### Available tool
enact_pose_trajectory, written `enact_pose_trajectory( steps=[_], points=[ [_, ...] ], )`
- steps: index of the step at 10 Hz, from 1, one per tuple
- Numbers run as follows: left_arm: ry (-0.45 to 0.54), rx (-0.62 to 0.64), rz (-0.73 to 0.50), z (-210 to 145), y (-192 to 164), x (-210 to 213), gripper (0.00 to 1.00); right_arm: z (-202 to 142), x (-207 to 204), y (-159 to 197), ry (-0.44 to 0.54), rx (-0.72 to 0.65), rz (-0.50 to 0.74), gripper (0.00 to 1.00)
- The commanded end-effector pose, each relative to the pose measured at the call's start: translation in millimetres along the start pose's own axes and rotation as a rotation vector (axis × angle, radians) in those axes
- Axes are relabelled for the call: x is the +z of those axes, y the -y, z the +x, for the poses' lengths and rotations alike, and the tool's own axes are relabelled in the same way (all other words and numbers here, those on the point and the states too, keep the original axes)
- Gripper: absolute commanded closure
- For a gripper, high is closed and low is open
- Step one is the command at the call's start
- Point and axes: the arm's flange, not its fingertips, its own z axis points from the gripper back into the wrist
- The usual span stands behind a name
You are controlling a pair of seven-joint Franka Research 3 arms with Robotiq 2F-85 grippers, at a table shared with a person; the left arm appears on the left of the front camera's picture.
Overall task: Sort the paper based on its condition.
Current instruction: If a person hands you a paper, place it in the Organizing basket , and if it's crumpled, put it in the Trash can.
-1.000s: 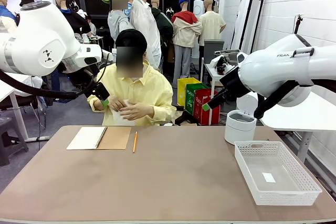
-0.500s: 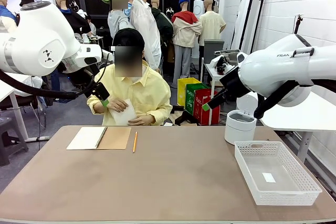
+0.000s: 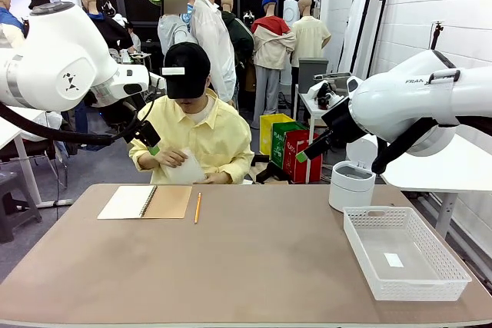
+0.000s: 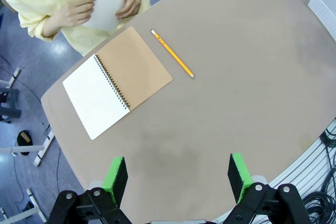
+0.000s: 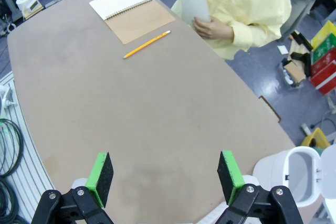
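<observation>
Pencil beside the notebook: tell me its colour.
The pencil is yellow-orange; the left wrist view shows it best.

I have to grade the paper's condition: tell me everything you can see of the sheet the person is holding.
The sheet is thin, white and plain, with no print visible. The person's hands grip it at opposite edges, holding it in the air just past the table's far edge. It looks whole; creases are too fine to tell. Nothing else touches it.
</observation>
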Motion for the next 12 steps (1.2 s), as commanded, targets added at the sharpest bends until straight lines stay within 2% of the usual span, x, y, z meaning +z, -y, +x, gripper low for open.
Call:
enact_pose_trajectory(
  steps=[1,12],
  points=[
    [0.003,-0.002,0.005,0.4,-1.2,2.0,0.00,0.0,-0.3,0.4,0.001,-0.004,0.013,0.00],
    [0.003,-0.002,0.005,0.4,-1.2,2.0,0.00,0.0,-0.3,0.4,0.001,-0.004,0.013,0.00]
  ],
)
